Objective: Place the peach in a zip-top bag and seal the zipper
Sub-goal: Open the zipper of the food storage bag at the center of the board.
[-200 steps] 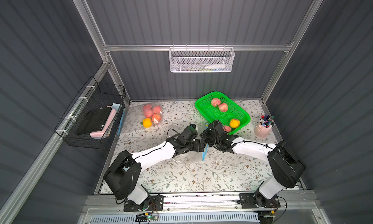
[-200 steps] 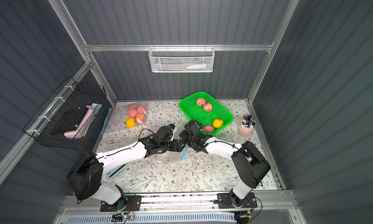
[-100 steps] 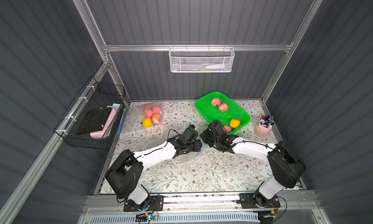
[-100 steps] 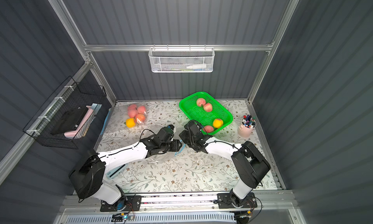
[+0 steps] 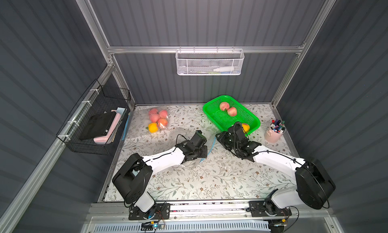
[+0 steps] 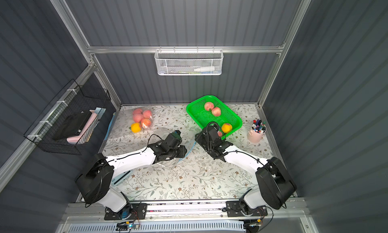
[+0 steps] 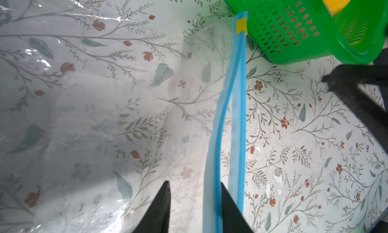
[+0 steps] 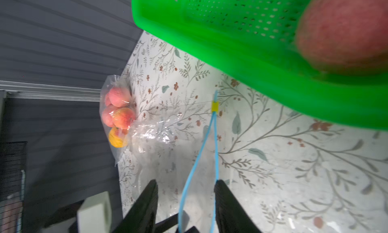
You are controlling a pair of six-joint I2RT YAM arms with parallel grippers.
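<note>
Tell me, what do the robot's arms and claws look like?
The left arm and right arm have smooth white shells, with bulky round black joints at the base. Thin black cables run along them and loop near the wrists. The left gripper and right gripper each have two pointed black fingers.

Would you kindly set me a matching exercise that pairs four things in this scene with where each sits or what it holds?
Things:
1. green basket
2. pink cup
3. yellow slider
4. white mesh basket

Descriptions:
A. hangs on the back wall
B. sits at one end of the blue zipper
C. holds loose peaches
D. holds markers

Pairs: 1-C; 2-D; 3-B; 4-A.
</note>
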